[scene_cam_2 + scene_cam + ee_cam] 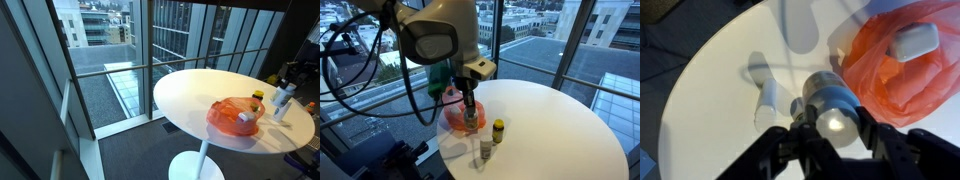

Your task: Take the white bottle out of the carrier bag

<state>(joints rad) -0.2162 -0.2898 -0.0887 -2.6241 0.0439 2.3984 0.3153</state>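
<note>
- Wrist view, left: a pale bottle stands on the round white table.
- Centre: the gripper has its jaws drawn in against the white bottle, apparently holding it just outside the bag.
- Right: the orange carrier bag lies slack with a white item inside.
- Removal looks essentially done; setting down and release remain.

No writing, brand, number or sign can be read in any view. The white bottle between the fingers of the gripper shows a label too blurred to read. The small yellow-capped bottle just beside the gripper has a dark band, perhaps a label, but it is too small to read.
</note>
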